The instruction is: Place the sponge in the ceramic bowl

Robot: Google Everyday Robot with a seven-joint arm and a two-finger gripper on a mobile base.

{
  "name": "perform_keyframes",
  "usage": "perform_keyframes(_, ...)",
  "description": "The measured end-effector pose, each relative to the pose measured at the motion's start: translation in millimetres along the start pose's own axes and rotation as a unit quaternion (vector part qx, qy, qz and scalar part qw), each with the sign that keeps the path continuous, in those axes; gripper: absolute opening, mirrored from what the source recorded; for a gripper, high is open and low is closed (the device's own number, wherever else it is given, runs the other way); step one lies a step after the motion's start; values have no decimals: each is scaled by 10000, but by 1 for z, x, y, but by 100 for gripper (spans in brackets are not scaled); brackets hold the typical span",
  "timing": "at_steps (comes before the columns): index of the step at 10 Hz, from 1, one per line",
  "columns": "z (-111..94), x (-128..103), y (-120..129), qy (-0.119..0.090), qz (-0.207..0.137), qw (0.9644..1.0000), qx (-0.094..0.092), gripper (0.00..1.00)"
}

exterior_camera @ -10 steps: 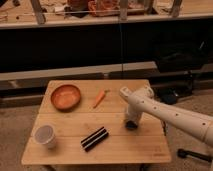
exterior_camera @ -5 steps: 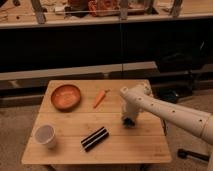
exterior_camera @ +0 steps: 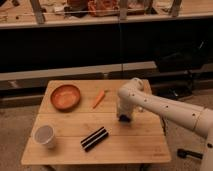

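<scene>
1. Since the frame half a second ago, the dark gripper (exterior_camera: 124, 116) is sitting slightly further left and further back over the light wooden slatted table (exterior_camera: 135, 147). It is drifting the same way across the full second, toward the table's middle. Nothing else on the table is showing any shift.
2. Nearest, at the front left corner, a small white round cup (exterior_camera: 44, 135) is standing upright.
3. Right of the cup and well apart from it, a black bar with white stripes (exterior_camera: 94, 138) is lying diagonally on the boards.
4. Behind and to the right of the bar, the gripper is pointing down at the tabletop, hanging from the white jointed arm (exterior_camera: 165, 106) that is reaching in from the right edge.
5. The small blue soft sponge (exterior_camera: 123, 120) is showing only as a bluish patch at the gripper's tip, a little above the table surface. Whether the gripper is wide, narrow or clamping the sponge: cannot tell.
6. Further back, a slim orange stick-shaped object (exterior_camera: 99, 98) is lying tilted, between the gripper and the bowl.
7. At the back left, the round orange-brown ceramic bowl (exterior_camera: 65, 96) with a darker rim is resting upright, well apart from the sponge.
8. Beyond the table, a long dark bench (exterior_camera: 75, 47) is running across the view.
</scene>
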Motion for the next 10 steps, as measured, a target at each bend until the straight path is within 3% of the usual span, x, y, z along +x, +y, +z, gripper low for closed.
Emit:
perform_keyframes(2,-4,3,-6,50,-46,10000,-7,2)
perform_keyframes(4,-12,6,-36,104,-190,9998,16,2)
perform_keyframes(7,-20,13,-47,170,-260,9995,-15,2)
perform_keyframes(10,-26,16,-75,201,-447,9988,-20,2)
